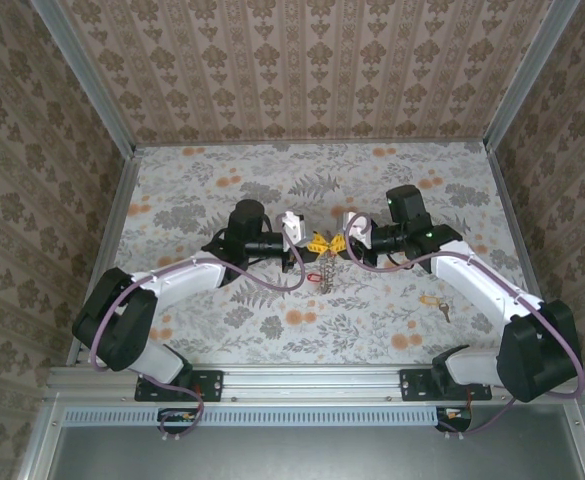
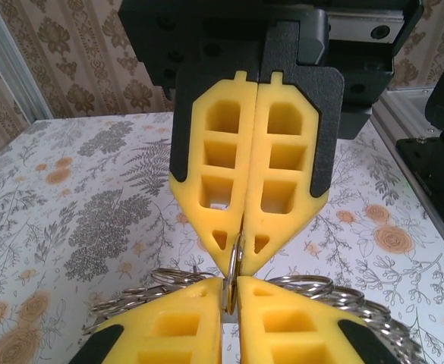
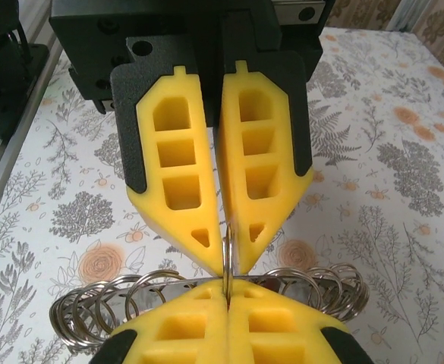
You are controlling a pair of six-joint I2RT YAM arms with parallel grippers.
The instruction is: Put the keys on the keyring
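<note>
My right gripper (image 3: 227,292) pinches one keyring (image 3: 81,315) link, left gripper slightly open around it; hold right firm, pry left gently.

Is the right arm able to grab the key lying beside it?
Probably not yet: the right gripper is shut on the keyring. The key lies uncovered on the table nearby, so after letting go, likely yes.

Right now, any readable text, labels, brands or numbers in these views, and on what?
None readable: no text on the yellow-padded black left gripper, the matching right gripper, the silvery chain keyring or the floral table.
The small brassy key is too tiny to tell.
</note>
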